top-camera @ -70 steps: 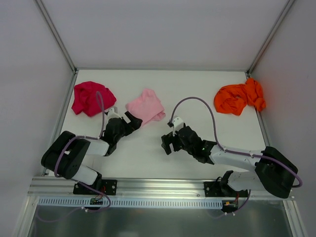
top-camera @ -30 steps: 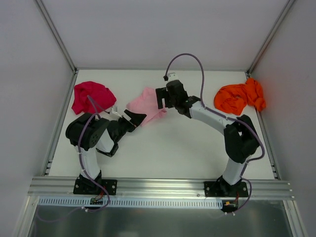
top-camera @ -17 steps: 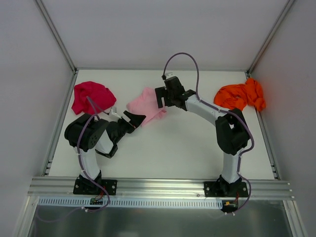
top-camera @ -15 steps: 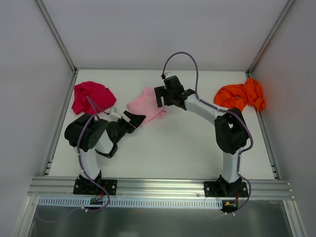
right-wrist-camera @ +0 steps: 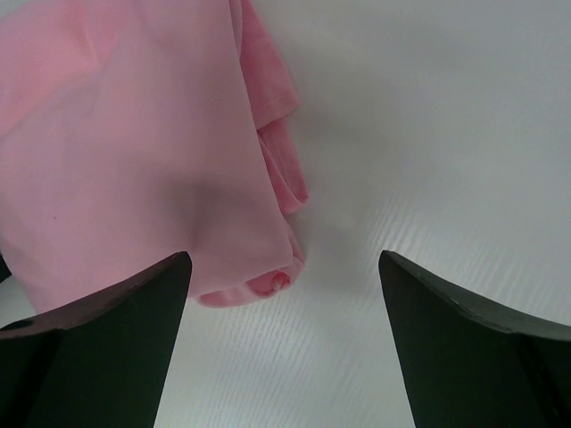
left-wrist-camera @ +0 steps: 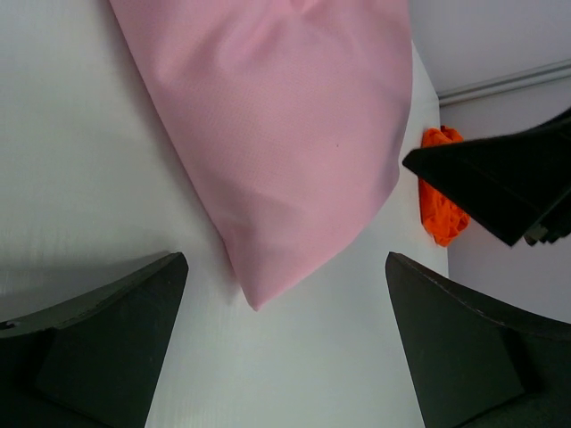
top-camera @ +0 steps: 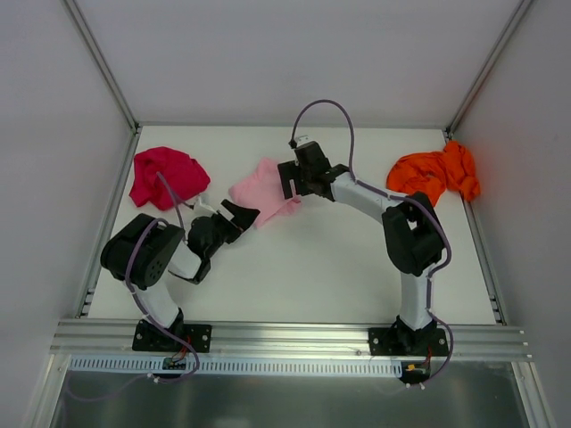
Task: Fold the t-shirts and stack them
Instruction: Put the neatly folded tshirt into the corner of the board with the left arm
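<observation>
Magenta-red t-shirt (top-camera: 165, 176) lies bunched on the white tabletop (top-camera: 312, 259), off to the left of the left hand (top-camera: 246, 214) and apart from it. That hand is spread wide, with the near corner of the light pink t-shirt (top-camera: 263, 192) between its fingers, ungripped. The right hand (top-camera: 289, 189), also wide apart, hovers at the pink shirt's right edge. The bright orange t-shirt (top-camera: 433, 176) lies well to its right.
</observation>
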Robot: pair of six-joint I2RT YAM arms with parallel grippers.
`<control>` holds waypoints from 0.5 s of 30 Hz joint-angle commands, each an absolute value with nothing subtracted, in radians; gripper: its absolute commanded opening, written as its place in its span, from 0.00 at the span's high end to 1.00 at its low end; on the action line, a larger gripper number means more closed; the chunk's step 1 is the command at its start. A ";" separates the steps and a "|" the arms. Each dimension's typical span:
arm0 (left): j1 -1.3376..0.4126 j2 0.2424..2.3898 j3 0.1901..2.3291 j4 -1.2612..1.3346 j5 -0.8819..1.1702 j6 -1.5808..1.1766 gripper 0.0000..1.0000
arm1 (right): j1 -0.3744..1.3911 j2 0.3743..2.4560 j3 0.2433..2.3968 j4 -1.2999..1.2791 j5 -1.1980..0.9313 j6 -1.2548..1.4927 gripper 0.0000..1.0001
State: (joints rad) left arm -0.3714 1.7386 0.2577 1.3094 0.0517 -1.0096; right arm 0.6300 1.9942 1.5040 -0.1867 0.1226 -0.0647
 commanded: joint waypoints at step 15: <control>-0.364 1.947 0.520 1.014 0.133 -0.962 0.01 | 0.634 1.598 1.316 -0.160 0.207 -0.117 0.07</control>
State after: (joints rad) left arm -0.3710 1.8816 0.5148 1.1896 0.1089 -0.9882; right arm 0.6300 1.6501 1.3396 -0.1810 0.1764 -0.0982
